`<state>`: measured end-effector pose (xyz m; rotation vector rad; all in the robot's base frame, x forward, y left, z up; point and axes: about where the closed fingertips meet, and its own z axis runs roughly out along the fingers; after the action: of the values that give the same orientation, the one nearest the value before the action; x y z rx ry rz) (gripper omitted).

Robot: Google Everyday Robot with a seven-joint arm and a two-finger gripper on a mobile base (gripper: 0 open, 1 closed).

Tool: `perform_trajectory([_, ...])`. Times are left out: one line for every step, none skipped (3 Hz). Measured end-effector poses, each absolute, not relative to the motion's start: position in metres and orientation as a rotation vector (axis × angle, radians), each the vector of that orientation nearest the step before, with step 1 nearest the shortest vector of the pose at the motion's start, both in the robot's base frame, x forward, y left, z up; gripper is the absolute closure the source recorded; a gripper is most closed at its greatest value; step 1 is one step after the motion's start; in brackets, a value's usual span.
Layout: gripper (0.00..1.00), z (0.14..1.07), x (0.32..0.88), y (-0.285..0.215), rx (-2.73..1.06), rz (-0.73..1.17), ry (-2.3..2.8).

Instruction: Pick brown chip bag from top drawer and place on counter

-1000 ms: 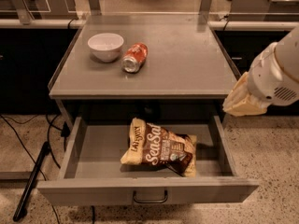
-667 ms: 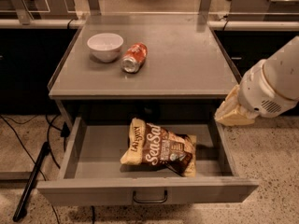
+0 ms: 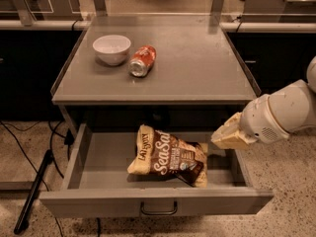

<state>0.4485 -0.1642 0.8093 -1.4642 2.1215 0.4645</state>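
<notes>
The brown chip bag (image 3: 170, 156) lies flat in the open top drawer (image 3: 94, 164), its white "Sea Salt" lettering facing up. The drawer is pulled fully out, with a dark curved handle (image 3: 158, 211) on its front panel. My gripper (image 3: 228, 136) hangs from the white arm at the right, above the drawer's right end and just right of the bag, not touching it. The counter (image 3: 197, 58) above is flat and grey.
A white bowl (image 3: 112, 49) and a red soda can (image 3: 142, 60) lying on its side sit on the counter's left part. Clear side guards edge the counter. A black pole (image 3: 32, 194) and cables lie on the floor at the left.
My arm and gripper have moved left and down, from beside the counter's right edge to over the drawer's right end, closer to the bag. The bag has not moved.
</notes>
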Motion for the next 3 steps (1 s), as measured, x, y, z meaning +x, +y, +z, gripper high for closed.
perform_trajectory([0.84,0.807,0.449,-0.163,-1.463,0.464,2.117])
perform_trajectory([1.0,0.785,0.452,-0.156,-1.448,0.462,2.073])
perform_trajectory([0.97,0.758,0.457,-0.135,-1.458,0.463,2.006])
